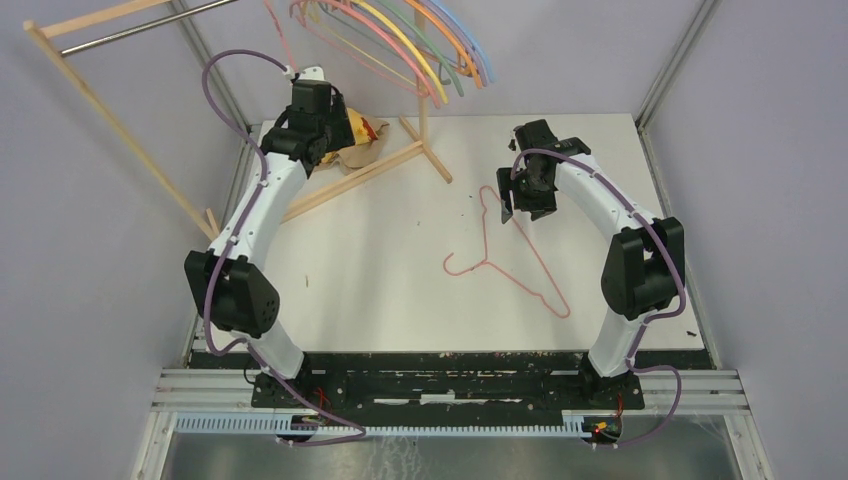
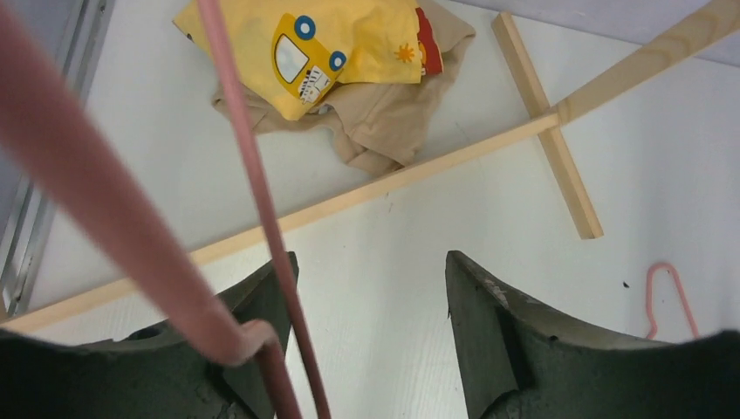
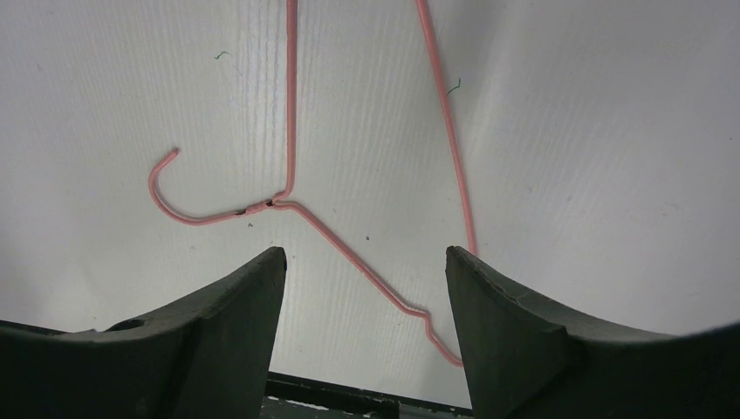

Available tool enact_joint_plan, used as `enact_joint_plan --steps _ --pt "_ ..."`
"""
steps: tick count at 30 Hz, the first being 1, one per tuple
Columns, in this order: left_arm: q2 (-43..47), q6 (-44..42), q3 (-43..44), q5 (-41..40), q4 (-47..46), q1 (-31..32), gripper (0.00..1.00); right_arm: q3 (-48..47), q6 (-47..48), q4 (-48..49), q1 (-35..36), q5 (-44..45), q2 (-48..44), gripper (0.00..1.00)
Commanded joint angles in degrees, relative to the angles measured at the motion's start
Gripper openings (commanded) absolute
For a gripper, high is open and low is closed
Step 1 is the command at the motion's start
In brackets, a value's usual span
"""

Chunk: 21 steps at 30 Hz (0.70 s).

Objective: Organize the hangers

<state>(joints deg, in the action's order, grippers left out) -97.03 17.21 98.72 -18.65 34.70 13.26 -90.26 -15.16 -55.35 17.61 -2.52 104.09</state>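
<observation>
Several coloured hangers (image 1: 440,45) hang in a row at the top of the external view. One pink hanger (image 1: 500,262) lies flat on the table; it also shows in the right wrist view (image 3: 292,205). My right gripper (image 1: 520,200) (image 3: 365,262) is open above it, jaws near its upper corner. My left gripper (image 1: 330,135) (image 2: 371,271) is raised at the back left, jaws wide apart. Another pink hanger (image 2: 253,166) crosses in front of its left finger (image 2: 262,297), not clamped.
The wooden rack's base bars (image 1: 370,170) (image 2: 419,170) cross the back of the table, its metal rail (image 1: 140,30) at the top left. A yellow cloth (image 1: 360,135) (image 2: 349,52) lies crumpled by the base under my left gripper. Frame posts stand at the back corners.
</observation>
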Motion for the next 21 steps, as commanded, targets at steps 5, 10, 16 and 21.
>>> enact_joint_plan --steps 5,10,16,21 --pt "10.8 -3.0 -5.6 5.5 -3.8 -0.1 0.80 -0.3 -0.4 1.2 0.3 -0.5 -1.1 0.76" --pt "18.8 -2.4 -15.3 10.4 -7.1 -0.1 0.84 0.2 0.0 2.3 0.8 -1.2 -0.6 0.75" --pt "30.7 1.0 -32.6 13.0 -13.3 -0.1 0.88 -2.5 0.3 1.6 3.6 -0.5 4.4 0.71" --pt "38.1 5.1 -43.2 13.9 -17.6 0.4 1.00 -7.8 -0.1 2.1 6.1 0.5 9.5 0.70"
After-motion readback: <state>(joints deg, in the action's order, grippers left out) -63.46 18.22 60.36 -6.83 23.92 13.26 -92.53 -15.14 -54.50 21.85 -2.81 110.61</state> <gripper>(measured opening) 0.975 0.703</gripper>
